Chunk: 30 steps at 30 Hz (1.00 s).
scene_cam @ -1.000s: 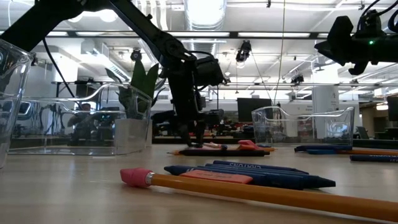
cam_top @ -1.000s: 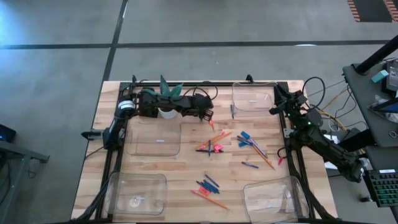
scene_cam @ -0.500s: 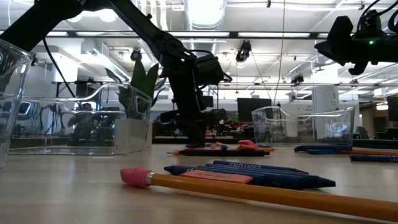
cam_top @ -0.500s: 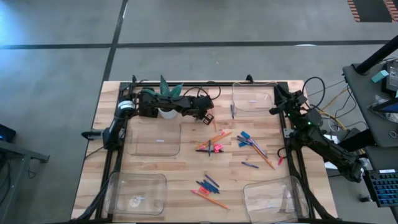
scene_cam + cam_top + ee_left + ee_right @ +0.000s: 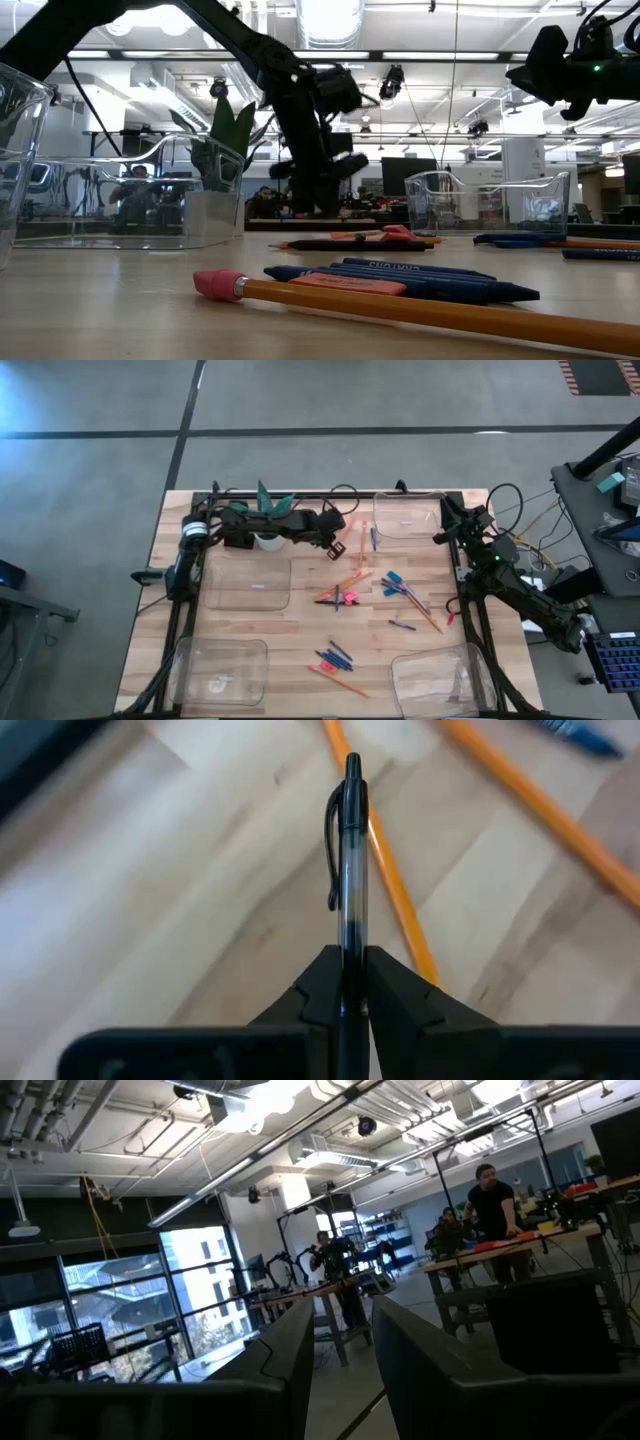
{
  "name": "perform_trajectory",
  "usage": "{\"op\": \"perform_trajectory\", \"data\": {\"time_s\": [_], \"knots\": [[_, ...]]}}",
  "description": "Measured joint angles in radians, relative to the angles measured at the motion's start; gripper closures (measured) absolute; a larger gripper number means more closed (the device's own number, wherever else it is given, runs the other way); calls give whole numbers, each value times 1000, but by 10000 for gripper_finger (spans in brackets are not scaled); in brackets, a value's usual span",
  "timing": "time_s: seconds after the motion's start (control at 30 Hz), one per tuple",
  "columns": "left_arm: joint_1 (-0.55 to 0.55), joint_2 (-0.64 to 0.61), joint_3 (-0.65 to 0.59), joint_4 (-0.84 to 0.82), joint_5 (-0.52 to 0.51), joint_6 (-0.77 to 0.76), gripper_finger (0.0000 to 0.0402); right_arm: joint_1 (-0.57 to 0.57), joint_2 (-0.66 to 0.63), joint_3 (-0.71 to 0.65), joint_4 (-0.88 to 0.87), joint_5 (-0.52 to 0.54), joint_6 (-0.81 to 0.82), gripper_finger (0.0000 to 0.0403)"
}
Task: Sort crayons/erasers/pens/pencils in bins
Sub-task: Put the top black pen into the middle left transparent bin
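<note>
My left gripper is shut on a pen with a clear barrel and a black clip. It hangs over the table's far middle, beside the plant pot. An orange pencil lies on the wood under the pen. Loose pencils, crayons and erasers lie in heaps at the middle, to the right and nearer the front. Four clear bins stand around them. My right gripper waits open at the far right. My left gripper pinches the pen's clear barrel between its two fingers, below the clip. The fingers slant down from the table's left, and the pen runs on along them past the tips. The pen is lifted clear of the table.
The pot with the green plant stands right behind my left arm. A long pencil with a pink rubber end and blue crayons lie near the front edge. Cables and a stand with equipment sit beyond the right edge.
My left gripper has shut on the pen, rolled at the wrist and risen from the table. The pen has come up with it, off the wood.
</note>
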Motion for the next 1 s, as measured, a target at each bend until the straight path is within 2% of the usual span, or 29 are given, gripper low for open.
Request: {"op": "perform_trajectory", "data": {"time_s": [0.27, 0.57, 0.73, 1.0], "knots": [[-38, -157, -9, 7, -8, 94, 382, 0, 0, 0, -2, 0, -1, 307], [-216, -393, -129, -17, -9, 104, 382, 0, 0, 0, -6, -1, 0, 307], [-320, -526, -214, -130, -14, -40, 382, 0, 0, 0, -6, 0, 0, 307], [-434, -719, -373, -456, -42, -463, 381, 0, 0, 0, -8, 0, 0, 307]]}}
